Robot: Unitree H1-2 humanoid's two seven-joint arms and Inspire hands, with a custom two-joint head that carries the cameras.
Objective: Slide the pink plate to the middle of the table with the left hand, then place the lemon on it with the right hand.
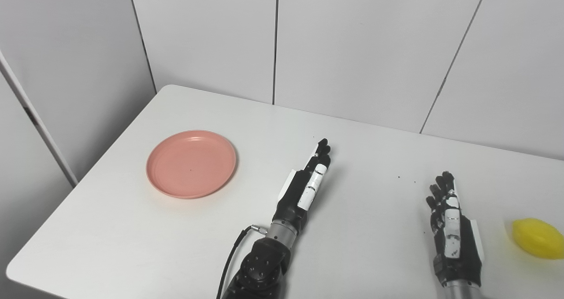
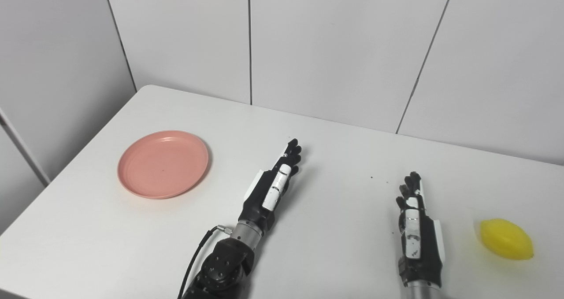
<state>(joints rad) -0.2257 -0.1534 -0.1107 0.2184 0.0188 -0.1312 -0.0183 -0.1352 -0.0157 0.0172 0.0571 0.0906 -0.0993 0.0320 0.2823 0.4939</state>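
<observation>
A pink plate [image 1: 191, 164] lies empty on the left part of the white table [image 1: 365, 158]. My left hand [image 1: 307, 182] stretches edge-on over the table's middle, fingers straight and together, holding nothing, a hand's length to the right of the plate. A yellow lemon [image 1: 537, 238] rests near the right edge of the table. To the left of it, my right hand [image 1: 449, 222] is held edge-on with its fingers extended and empty, a short gap away from the lemon.
Grey wall panels [image 1: 352, 48] rise right behind the table's far edge. The table's left corner and left edge lie close to the plate. A black cable [image 1: 231, 257] loops beside my left forearm.
</observation>
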